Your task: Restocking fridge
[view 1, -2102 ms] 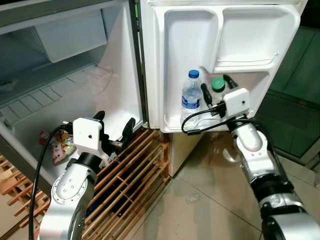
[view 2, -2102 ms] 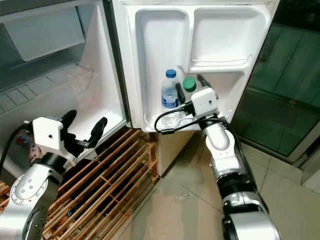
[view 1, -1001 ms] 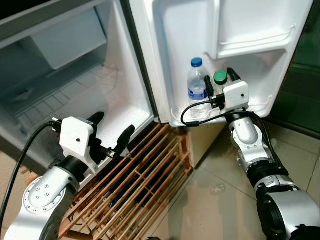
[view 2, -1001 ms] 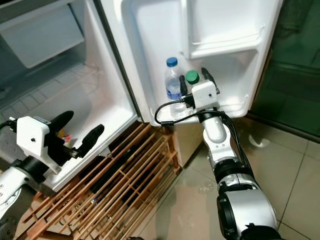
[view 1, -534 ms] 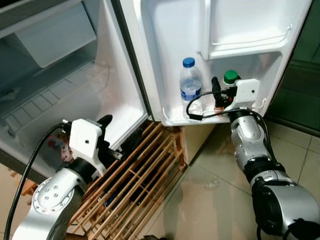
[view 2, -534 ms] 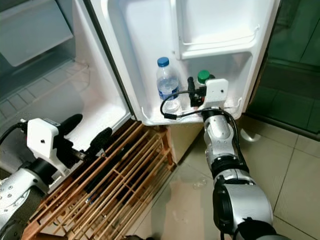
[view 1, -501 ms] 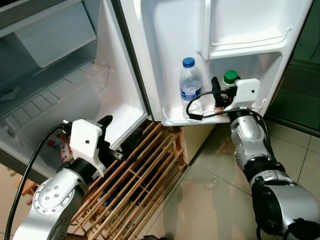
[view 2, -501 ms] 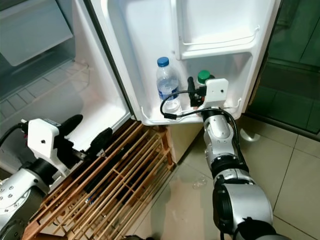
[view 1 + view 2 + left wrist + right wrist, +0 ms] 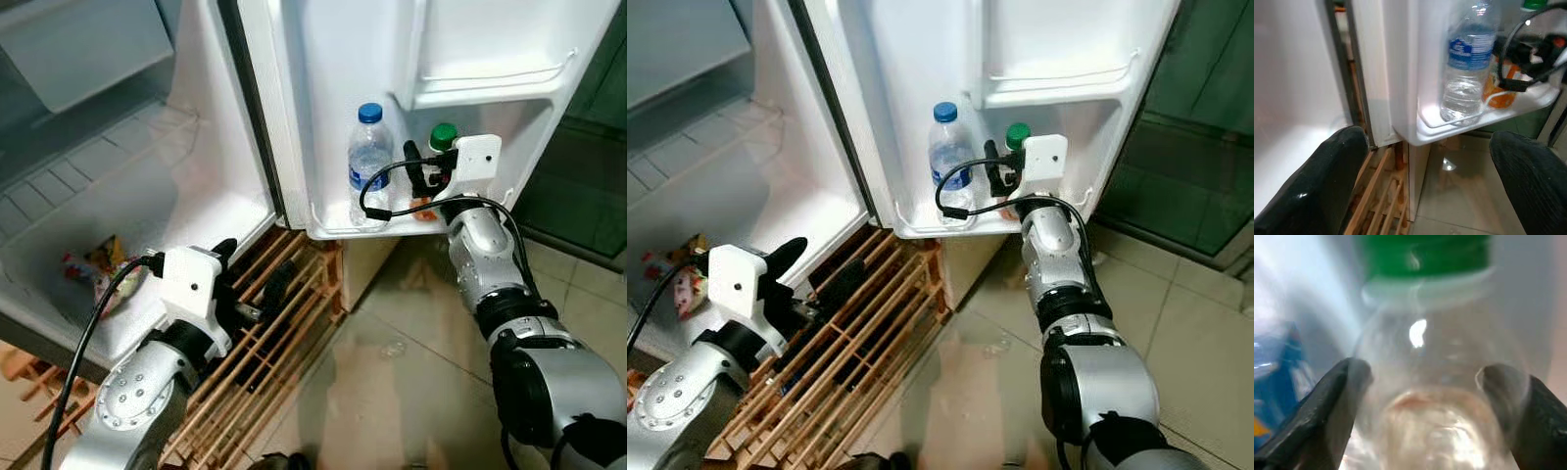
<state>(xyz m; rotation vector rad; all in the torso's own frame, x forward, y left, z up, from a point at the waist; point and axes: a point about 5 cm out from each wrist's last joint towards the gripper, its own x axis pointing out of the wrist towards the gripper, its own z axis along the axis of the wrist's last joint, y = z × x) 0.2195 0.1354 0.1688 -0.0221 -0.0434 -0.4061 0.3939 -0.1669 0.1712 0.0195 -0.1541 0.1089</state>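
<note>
The fridge door stands open, and its lower shelf holds two bottles. A clear water bottle with a blue cap stands on the left. Beside it is a green-capped bottle with orange at its base, and my right gripper is open around it; in the right wrist view its fingers stand open on both sides below the green cap. My left gripper hangs open and holds nothing, low in front of the fridge body, over a wooden rack.
A colourful snack packet lies on the fridge's inner floor. The white freezer box sits at the top left. Shiny tiled floor spreads below the door. A dark green glass panel stands to the right.
The camera has shifted, so the whole picture moved. My left arm sits lower and closer to the wooden rack. The right gripper stays around the green-capped bottle on the door shelf.
</note>
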